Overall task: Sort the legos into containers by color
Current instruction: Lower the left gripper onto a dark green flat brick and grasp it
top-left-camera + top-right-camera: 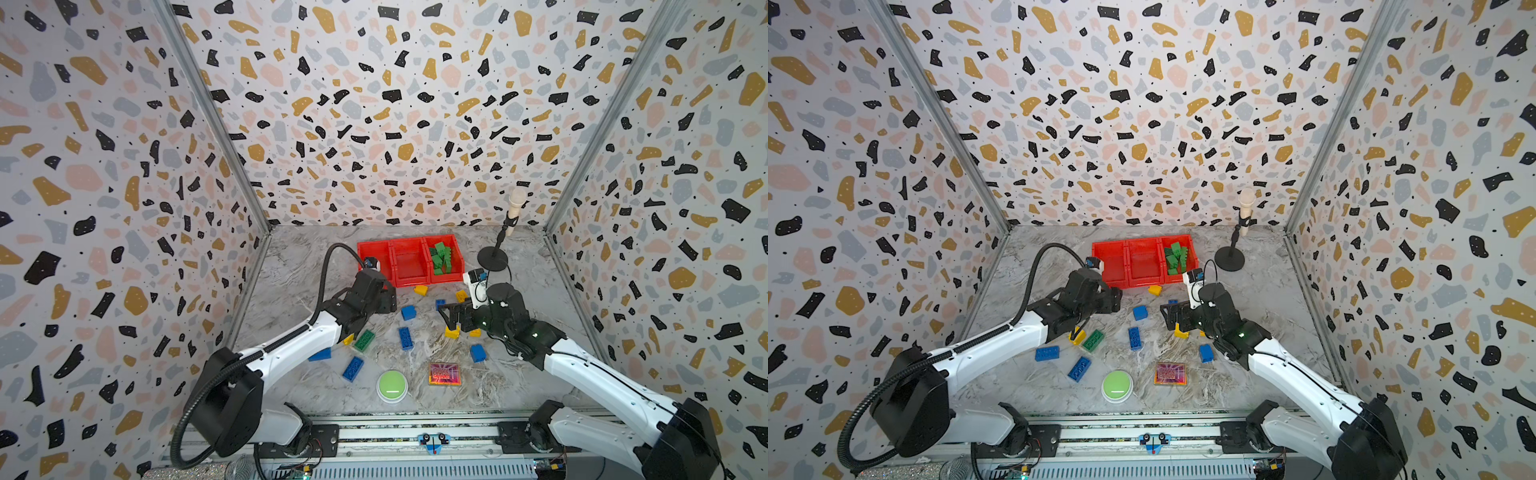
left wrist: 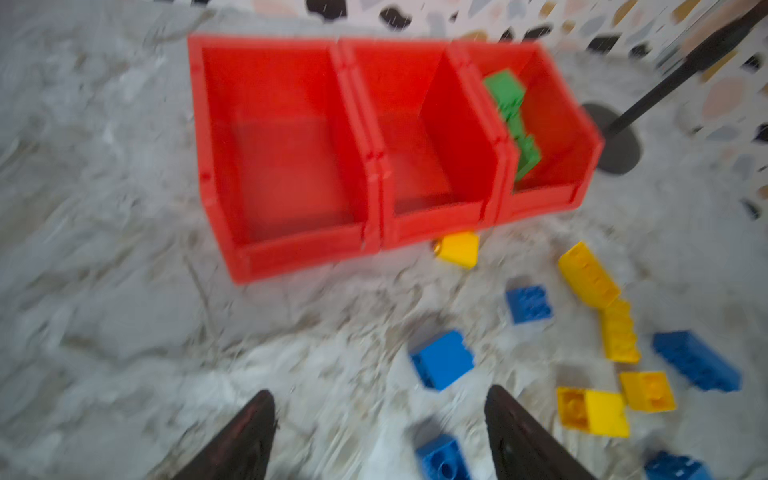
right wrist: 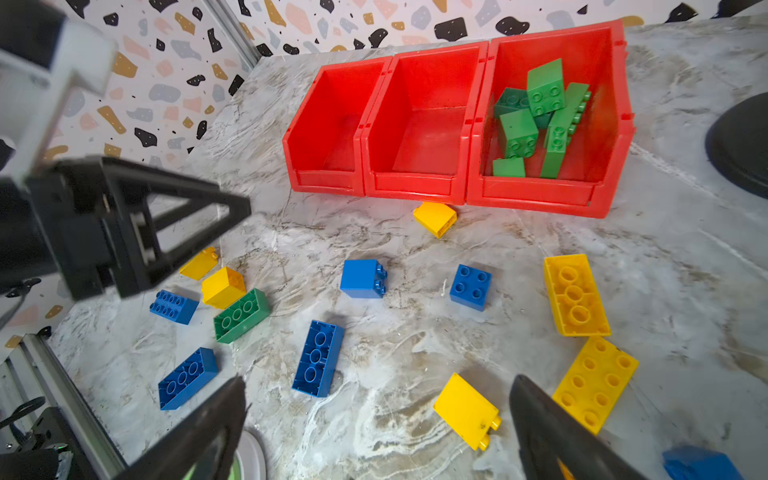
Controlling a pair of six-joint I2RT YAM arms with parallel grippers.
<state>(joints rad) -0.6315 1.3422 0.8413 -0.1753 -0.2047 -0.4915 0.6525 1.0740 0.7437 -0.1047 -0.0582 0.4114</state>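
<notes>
Legos [image 3: 318,357]: blue, yellow and one green loose on marble tabletop [image 1: 291,270], centre-low in both top views. Green pile [image 1: 441,258] sits in rightmost of the red bins [image 1: 409,266]. Left gripper [image 2: 379,392] and right gripper [image 3: 378,380]: fingers spread, empty.

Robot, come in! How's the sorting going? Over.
Left end effector open, empty; right end effector same. Green legos in end container; other two empty. Blue legos, yellow legos, one green lego loose on table. Containers unobstructed.

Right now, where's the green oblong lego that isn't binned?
In both top views the green oblong plastic brick lies on the marble table, left of centre. It sits beside a yellow brick, at the edge of the left arm.
</notes>
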